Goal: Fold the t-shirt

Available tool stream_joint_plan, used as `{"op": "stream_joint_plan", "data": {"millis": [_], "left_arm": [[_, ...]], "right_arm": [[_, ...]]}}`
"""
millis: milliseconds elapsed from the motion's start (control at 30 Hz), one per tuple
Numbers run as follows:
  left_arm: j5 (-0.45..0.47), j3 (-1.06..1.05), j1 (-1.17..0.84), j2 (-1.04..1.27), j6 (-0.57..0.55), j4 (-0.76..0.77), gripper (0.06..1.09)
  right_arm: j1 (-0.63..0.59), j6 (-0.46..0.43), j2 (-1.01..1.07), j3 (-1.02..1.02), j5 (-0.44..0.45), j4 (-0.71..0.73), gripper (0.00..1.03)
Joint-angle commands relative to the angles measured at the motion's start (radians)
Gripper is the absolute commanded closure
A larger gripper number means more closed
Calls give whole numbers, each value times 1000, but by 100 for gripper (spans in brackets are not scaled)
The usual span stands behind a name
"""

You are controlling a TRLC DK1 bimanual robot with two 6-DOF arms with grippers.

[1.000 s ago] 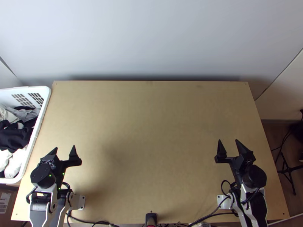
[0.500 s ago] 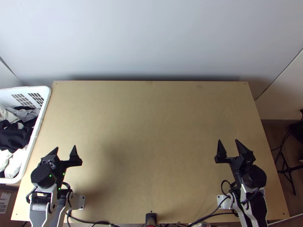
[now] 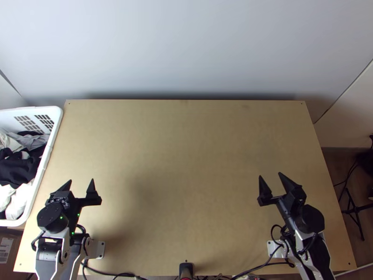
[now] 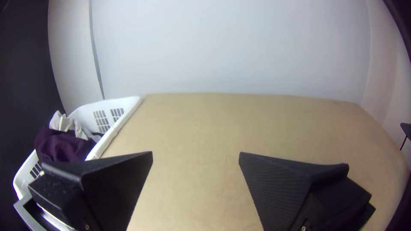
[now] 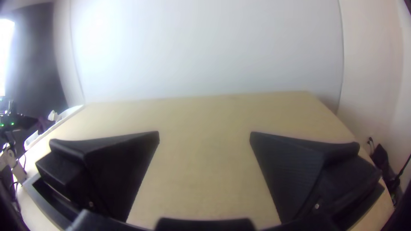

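Note:
In the top view my left gripper stands open over the table's near left part, beside the basket, nothing between its fingers. My right gripper is open above the near right part, also holding nothing. Bare wood shows between the fingers of the left gripper in the left wrist view, and likewise for the right gripper in the right wrist view. Garments in dark, grey and white lie bunched in the basket at the left; whether a t-shirt is among them I cannot tell.
The white laundry basket stands against the left edge of the wooden table. A pale wall rises behind the far edge. Cables run along the near edge, around a small black device. A black stand is on the floor at the right.
My right gripper has shifted a little to the left in the top view, its arm turning toward the middle. The left arm has barely moved.

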Motion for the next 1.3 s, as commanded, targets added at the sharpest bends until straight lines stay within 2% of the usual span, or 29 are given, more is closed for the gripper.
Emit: {"op": "stream_joint_plan", "data": {"millis": [0, 233, 433, 500, 667, 767, 867, 1033, 1267], "left_arm": [[-8, 36, 17, 18, 57, 55, 10], [-27, 250, 127, 350, 57, 71, 10], [-25, 440, 278, 612, 57, 53, 10], [-24, 480, 324, 659, 49, 55, 10], [-22, 543, 480, 797, 31, 45, 10], [-19, 607, 615, 932, 20, 2, 10], [-17, 624, 715, 1000, -11, 45, 11], [-25, 627, 793, 1087, -46, 153, 11], [-60, 754, 827, 1344, -64, 127, 11]], "right_arm": [[86, -7, -1, 4, 2, 35, 4], [84, -16, -1, 10, 99, 61, 4], [80, -22, -1, 7, 229, 50, 4], [81, -73, -1, 9, 257, 62, 4], [80, -132, 0, 12, 338, 93, 4], [80, -180, 0, 32, 343, 119, 4], [75, -212, 2, 52, 344, 122, 4], [67, -260, 3, 78, 350, 131, 4], [61, -270, 26, 99, 376, 113, 4]]}}
